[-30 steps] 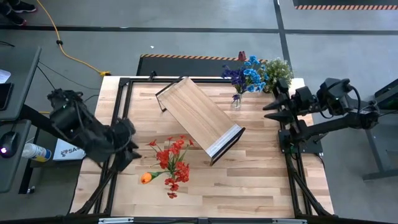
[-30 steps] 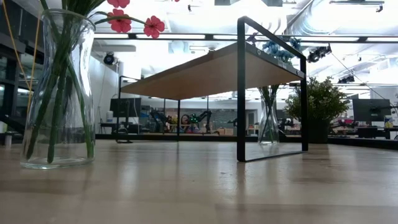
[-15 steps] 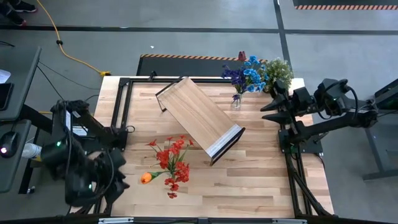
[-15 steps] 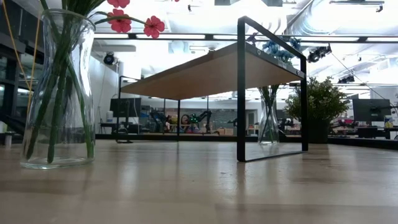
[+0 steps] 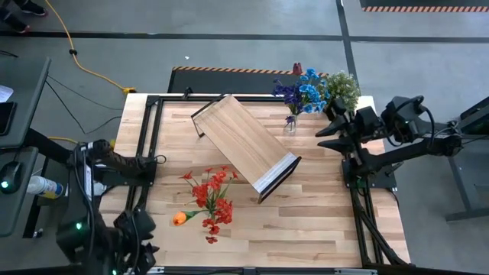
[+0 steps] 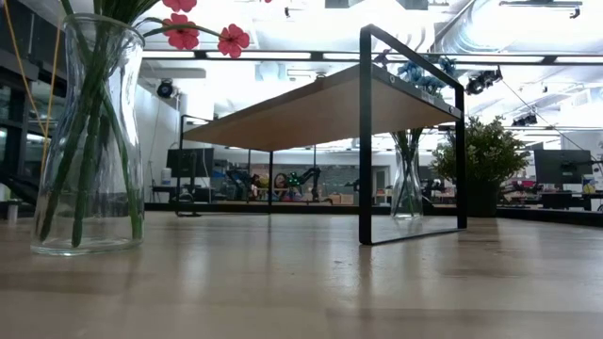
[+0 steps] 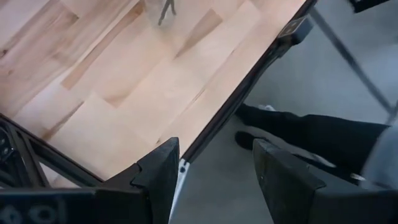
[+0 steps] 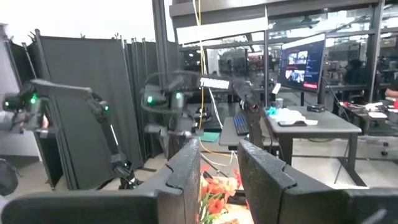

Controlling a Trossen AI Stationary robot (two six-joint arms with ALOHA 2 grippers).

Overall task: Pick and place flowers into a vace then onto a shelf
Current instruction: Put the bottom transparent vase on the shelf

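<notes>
Red flowers (image 5: 212, 195) stand in a clear glass vase (image 6: 85, 132) on the near part of the table, with an orange bloom (image 5: 179, 218) beside them. Blue and purple flowers (image 5: 302, 92) fill a second vase (image 5: 290, 124) at the far right. The shelf (image 5: 246, 145) stands on its dark frame legs (image 6: 366, 141) at mid table. My left gripper (image 7: 214, 180) hangs open over the table's near left corner (image 5: 141, 243), holding nothing. My right gripper (image 8: 219, 177) stays high at the right edge (image 5: 321, 128), pointing toward the table's left, open a little and empty.
A bushy pale-green potted plant (image 5: 342, 88) stands at the far right corner, next to the blue flowers. Dark frame rails (image 5: 153, 130) run along the table's left and right edges. In the left wrist view the table's edge (image 7: 236, 87) and the floor beyond it show.
My left arm has swung from beside the table's left edge toward the near left corner and gone down, its gripper still open and empty. My right gripper has crept slightly toward the table's left. Flowers, vases and shelf stay put.
</notes>
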